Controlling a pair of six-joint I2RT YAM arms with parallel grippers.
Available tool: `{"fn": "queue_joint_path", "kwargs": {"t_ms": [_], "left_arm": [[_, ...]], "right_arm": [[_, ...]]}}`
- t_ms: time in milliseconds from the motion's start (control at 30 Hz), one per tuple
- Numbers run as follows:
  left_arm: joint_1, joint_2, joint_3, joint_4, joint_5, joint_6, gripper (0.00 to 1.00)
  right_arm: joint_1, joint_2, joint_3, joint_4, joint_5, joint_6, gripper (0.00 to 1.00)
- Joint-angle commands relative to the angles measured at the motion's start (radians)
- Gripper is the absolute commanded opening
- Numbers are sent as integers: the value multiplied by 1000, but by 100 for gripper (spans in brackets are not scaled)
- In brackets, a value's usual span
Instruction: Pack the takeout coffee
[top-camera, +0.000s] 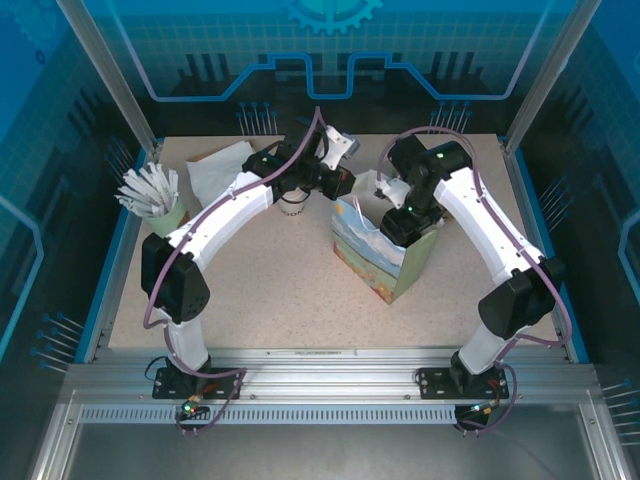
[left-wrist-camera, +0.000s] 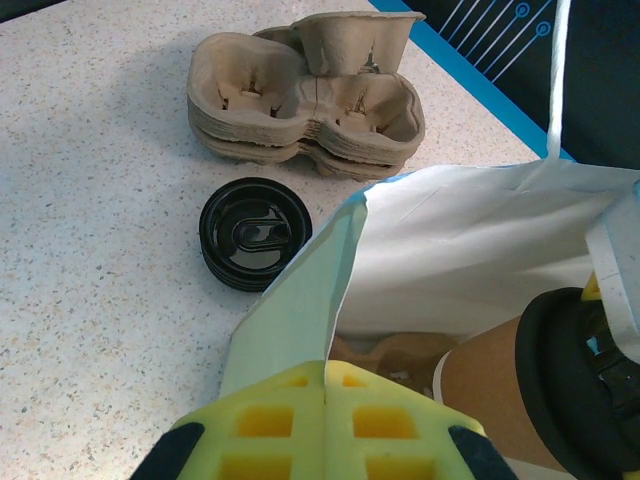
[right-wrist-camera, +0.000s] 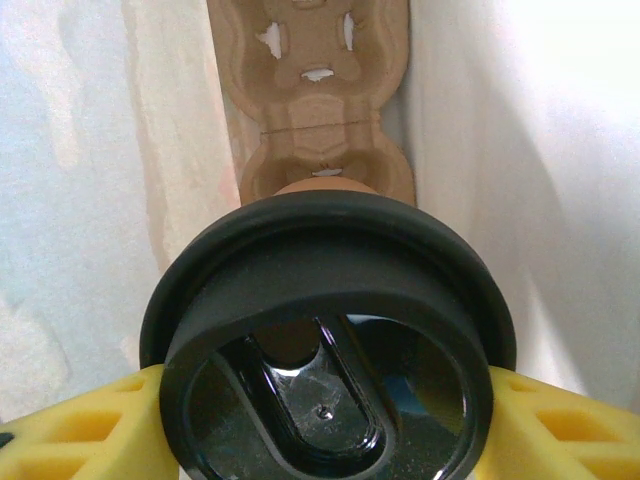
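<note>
The takeout coffee (right-wrist-camera: 330, 340), a brown cup with a black lid, hangs inside the open paper bag (top-camera: 385, 255). My right gripper (right-wrist-camera: 325, 425) is shut on it, one yellow finger on each side of the lid. A cardboard cup carrier (right-wrist-camera: 310, 100) lies on the bag's floor below it. In the left wrist view the cup's brown body (left-wrist-camera: 490, 400) shows inside the bag (left-wrist-camera: 470, 240). My left gripper (left-wrist-camera: 325, 390) is shut on the bag's mint-green rim and holds the mouth apart. From above, the left gripper (top-camera: 342, 190) is at the bag's far left corner and the right gripper (top-camera: 398, 215) reaches into its top.
A stack of loose black lids (left-wrist-camera: 255, 232) sits on the table just left of the bag. Behind it lies a stack of cardboard carriers (left-wrist-camera: 305, 95). A cup of stir sticks (top-camera: 155, 195) and white napkins (top-camera: 215, 165) are at the far left. A white cup (top-camera: 293, 205) stands under the left arm.
</note>
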Motion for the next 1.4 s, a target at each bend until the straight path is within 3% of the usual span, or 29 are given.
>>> {"fn": "queue_joint_path", "kwargs": {"t_ms": [0,533,1367], "left_arm": [[-5,-36,-25,3,-7,13,0],[-5,-34,-30,7,-3,12,0],[-4,-34,-31,8,-2,8,0]], "right_arm": [[6,-5,-10,13,-8,-4,41],[32,51,-35,35,42,-26,40],[25,55,-111,102,23,-33,39]]}}
